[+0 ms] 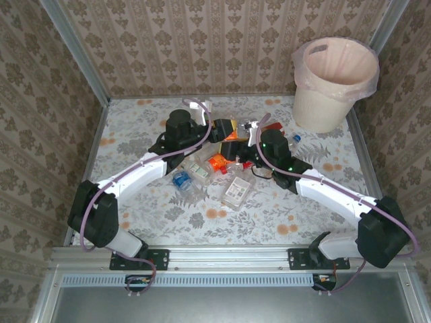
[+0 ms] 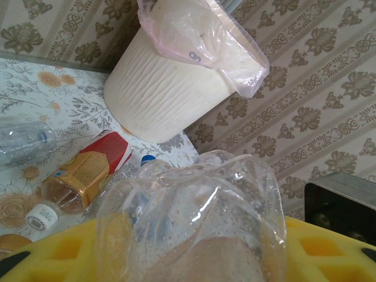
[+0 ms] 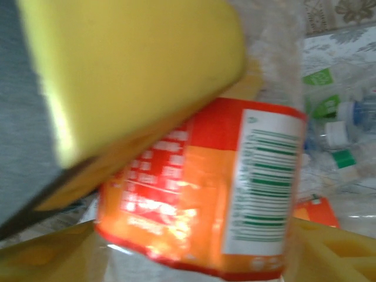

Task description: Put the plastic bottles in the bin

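Height matters: my left pincer (image 2: 188, 261), about half open on a clear bottle (image 2: 194, 200), must clear the rim of the bin (image 2: 170, 88) in the far right corner, while my right pincer (image 3: 200, 176) straddles an orange bottle (image 3: 153, 211), grip unclear.

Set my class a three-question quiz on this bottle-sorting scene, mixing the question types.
1. Which corner of the table holds the bin, seen from the arms?
2. True or false: the left gripper holds a bottle with a blue label.
3. The right gripper straddles a labelled bottle. Its label is: A blue; B orange and red; C green.

Key: 1 the far right corner. 2 false: it holds a clear bottle. 3 B.
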